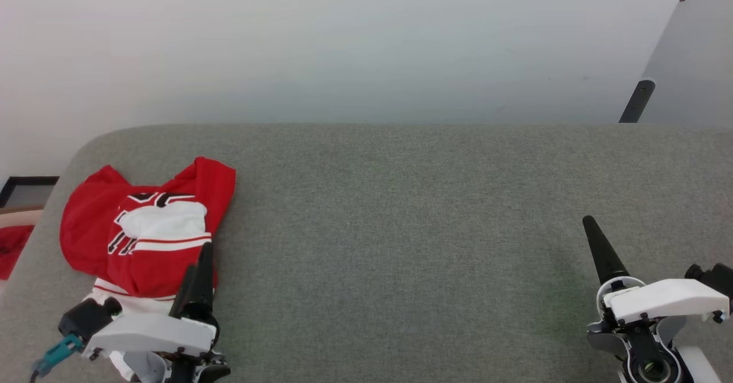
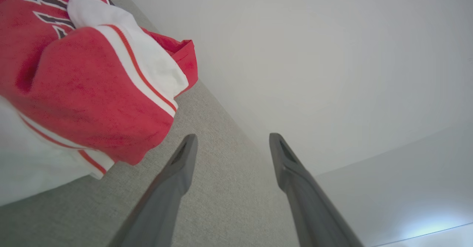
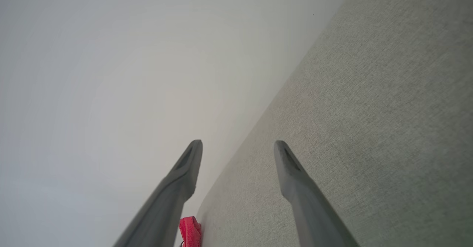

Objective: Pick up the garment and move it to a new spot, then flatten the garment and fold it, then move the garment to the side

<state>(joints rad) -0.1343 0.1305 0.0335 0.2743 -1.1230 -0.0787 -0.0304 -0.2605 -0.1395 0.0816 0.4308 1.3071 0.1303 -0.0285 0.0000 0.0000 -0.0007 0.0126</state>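
**Head view.** The garment [image 1: 143, 228], a soft red jersey knit with white sleeve panels, thin red-white stripe trim and parts of a black, white-outlined number, is lying crumpled in an irregular heap. It is sitting near the rounded far-left corner of the grey surface [image 1: 401, 228], a flat pad covered in fine woven fabric. The left gripper [image 1: 197, 263] is hovering at the heap's near edge, its tapered dark fingers overlapping the red cloth; contact cannot be told here.

**Left wrist view.** The jaws are standing spread and empty, with the garment lying just beside one finger and apart from it.

**Right wrist view.** The right gripper [image 1: 595, 240] is hanging over the right side, well apart from the garment. Its smooth matte fingers [image 3: 292, 180] are showing parted, with nothing between them.

**Edges and open room.** Bare grey weave is stretching between the two grippers, ending in a straight far edge against a plain pale wall [image 1: 343, 39]. A red cloth scrap [image 1: 11, 251] is lying beyond the left edge
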